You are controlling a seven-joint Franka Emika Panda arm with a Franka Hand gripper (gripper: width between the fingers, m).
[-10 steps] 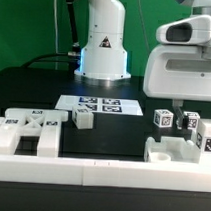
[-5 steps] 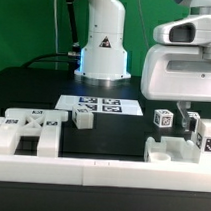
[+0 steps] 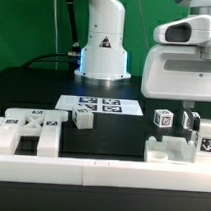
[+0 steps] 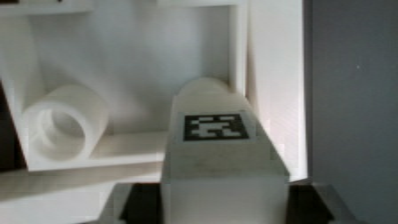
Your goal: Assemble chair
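Note:
My gripper (image 3: 191, 117) hangs over the chair parts at the exterior view's right and is shut on a white tagged chair block (image 4: 217, 130). That block fills the gap between the dark fingers (image 4: 135, 204) and sticks out ahead of them. It stands upright in a corner of a white part with a round socket. Beside it stand a small tagged cube (image 3: 163, 119) and another tagged block (image 3: 206, 137). The white part with the socket (image 4: 71, 125) is also seen low in front (image 3: 169, 150). A large flat chair piece (image 3: 27, 129) and a small block (image 3: 83, 117) lie at the exterior view's left.
The marker board (image 3: 98, 104) lies flat at mid-table in front of the robot base (image 3: 103, 48). A long white border wall (image 3: 100, 174) runs along the near edge. The table top is black.
The jaws have closed from wide open onto the tagged block. The arm has barely shifted but the white part with the round socket has turned slightly with the block.

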